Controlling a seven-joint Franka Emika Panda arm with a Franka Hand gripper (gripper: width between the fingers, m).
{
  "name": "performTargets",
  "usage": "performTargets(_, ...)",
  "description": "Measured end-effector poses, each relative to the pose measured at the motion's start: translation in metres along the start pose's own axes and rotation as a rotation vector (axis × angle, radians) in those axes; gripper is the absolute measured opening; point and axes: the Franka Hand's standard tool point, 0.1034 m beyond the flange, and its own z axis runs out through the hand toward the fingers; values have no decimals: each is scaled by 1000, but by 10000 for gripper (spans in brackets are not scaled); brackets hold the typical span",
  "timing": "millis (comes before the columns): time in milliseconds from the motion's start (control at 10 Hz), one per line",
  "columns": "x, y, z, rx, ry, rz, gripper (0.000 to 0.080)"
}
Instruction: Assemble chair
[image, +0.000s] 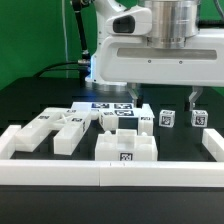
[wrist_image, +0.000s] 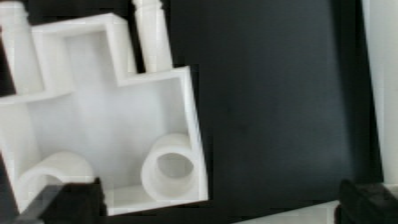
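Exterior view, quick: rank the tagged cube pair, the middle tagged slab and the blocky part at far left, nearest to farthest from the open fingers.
1. Cube pair: just below the fingers, toward the exterior view's right.
2. Tagged slab: centre of the table.
3. Blocky part: the exterior view's far left, by the rail.

Arm (image: 150, 55) runs off the exterior view's top edge. Cube tags (image: 168, 118) are too small to read. Wrist view: white chair part (wrist_image: 107, 120) is blurred, fingers (wrist_image: 54, 200) are cropped.
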Motion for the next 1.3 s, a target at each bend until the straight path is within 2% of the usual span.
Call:
performTargets(500,7,6,35,8,46,-108,650)
performTargets(1300,-5,16,76,4,50,-136,650)
